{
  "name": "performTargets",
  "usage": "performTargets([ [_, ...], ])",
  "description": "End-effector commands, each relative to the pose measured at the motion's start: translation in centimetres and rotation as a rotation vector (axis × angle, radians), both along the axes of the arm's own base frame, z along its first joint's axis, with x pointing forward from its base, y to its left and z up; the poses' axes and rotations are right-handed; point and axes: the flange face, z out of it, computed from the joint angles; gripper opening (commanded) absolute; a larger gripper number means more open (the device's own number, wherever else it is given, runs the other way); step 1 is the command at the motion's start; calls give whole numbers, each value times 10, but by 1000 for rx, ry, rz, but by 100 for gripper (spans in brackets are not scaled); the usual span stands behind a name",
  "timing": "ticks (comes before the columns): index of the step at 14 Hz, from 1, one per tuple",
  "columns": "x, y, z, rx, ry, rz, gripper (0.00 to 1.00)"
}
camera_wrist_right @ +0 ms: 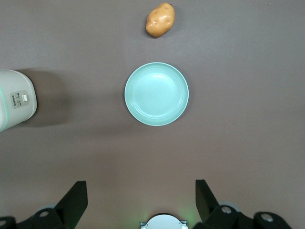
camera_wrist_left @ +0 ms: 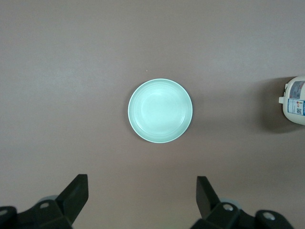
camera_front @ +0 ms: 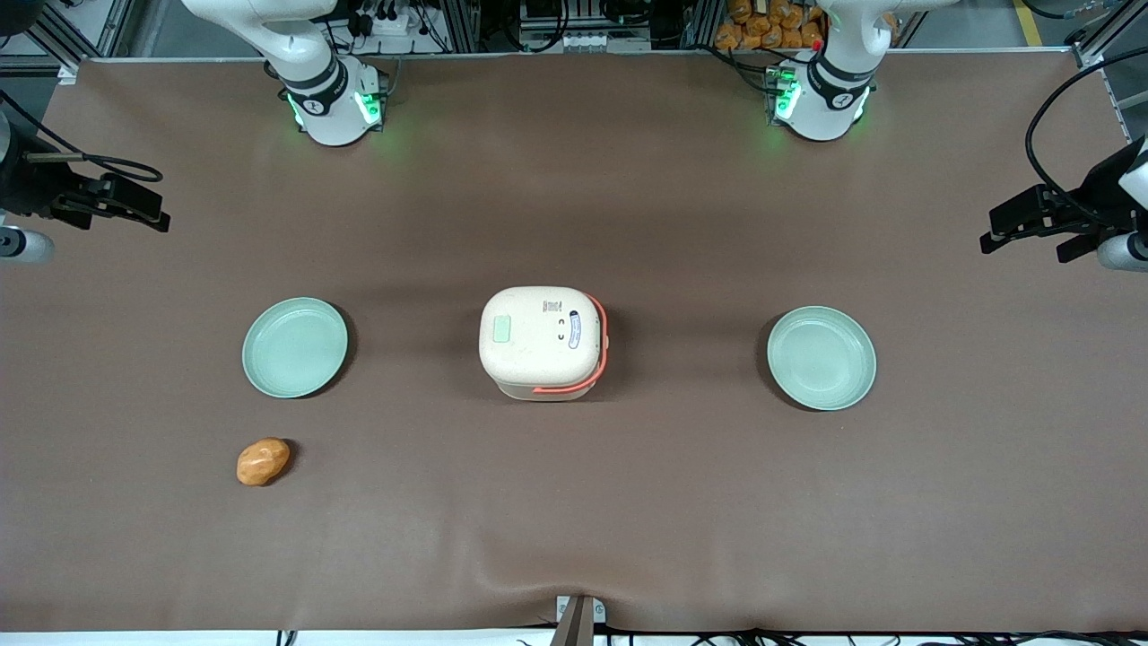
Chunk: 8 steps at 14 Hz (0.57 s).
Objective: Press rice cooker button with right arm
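The cream rice cooker (camera_front: 543, 341) with its coral-orange handle stands shut at the middle of the table. Its lid carries a pale green rectangular patch (camera_front: 501, 328). It also shows in the right wrist view (camera_wrist_right: 14, 100), with a small grey button panel (camera_wrist_right: 21, 99) on its side, and at the edge of the left wrist view (camera_wrist_left: 295, 100). My right gripper (camera_front: 134, 205) hangs high at the working arm's end of the table, well away from the cooker. In the right wrist view the gripper (camera_wrist_right: 140, 195) is open and empty, its black fingers (camera_wrist_right: 76, 198) wide apart above bare table.
A pale green plate (camera_front: 294, 347) lies between my gripper and the cooker, below the wrist camera (camera_wrist_right: 157, 93). A potato (camera_front: 263, 461) lies nearer the front camera than that plate (camera_wrist_right: 160, 19). A second plate (camera_front: 821, 357) lies toward the parked arm's end (camera_wrist_left: 160, 110).
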Motion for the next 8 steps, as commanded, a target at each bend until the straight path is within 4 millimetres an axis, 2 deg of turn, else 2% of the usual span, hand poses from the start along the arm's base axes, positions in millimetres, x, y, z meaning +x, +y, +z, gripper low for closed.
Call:
performTargets([
  [1,-6,-4,7,-19,-3,5,100],
  [8,-6,-1,10,-14,-12,16,100],
])
